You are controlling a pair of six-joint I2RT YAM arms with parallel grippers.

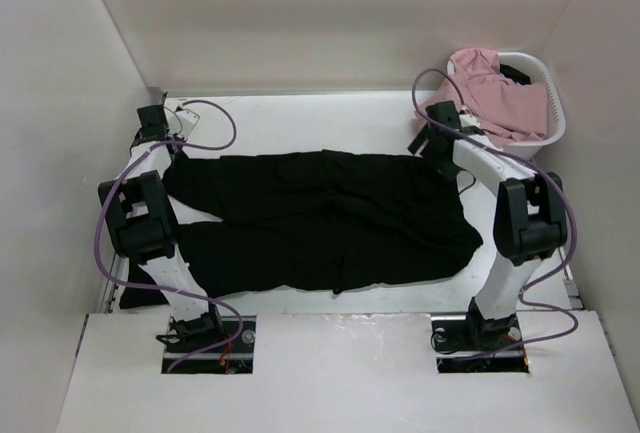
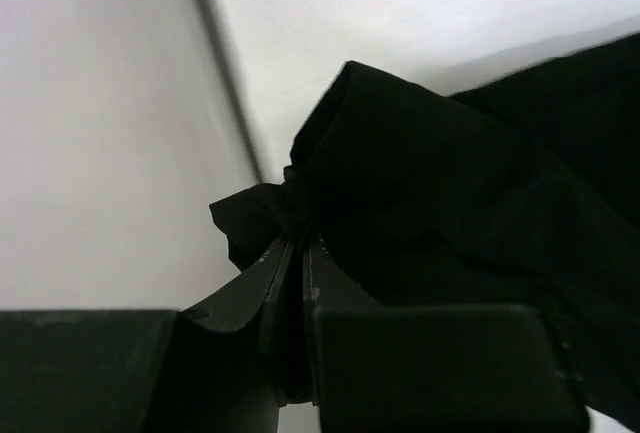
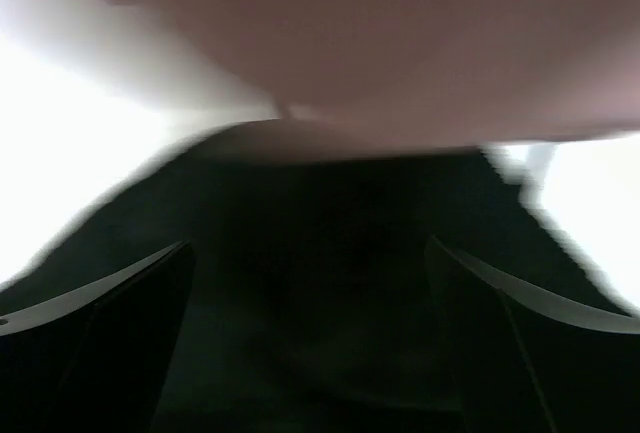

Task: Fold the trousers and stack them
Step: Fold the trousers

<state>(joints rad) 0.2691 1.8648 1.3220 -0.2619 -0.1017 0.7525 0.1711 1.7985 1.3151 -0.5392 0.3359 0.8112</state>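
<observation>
The black trousers [image 1: 320,218] lie spread across the white table, legs running left, waist at the right. My left gripper [image 1: 170,151] is at the far left end of the upper leg. In the left wrist view it [image 2: 298,238] is shut on a pinched fold of the trousers [image 2: 440,183]. My right gripper [image 1: 428,143] is at the trousers' upper right corner. In the right wrist view it [image 3: 310,273] is open, its fingers [image 3: 130,298] wide apart over blurred black fabric [image 3: 320,253].
A white laundry basket [image 1: 548,128] holding a pale pink garment [image 1: 495,93] stands at the back right, close to the right arm. White walls enclose the table on the left, back and right. The pink garment fills the top of the right wrist view [image 3: 380,33].
</observation>
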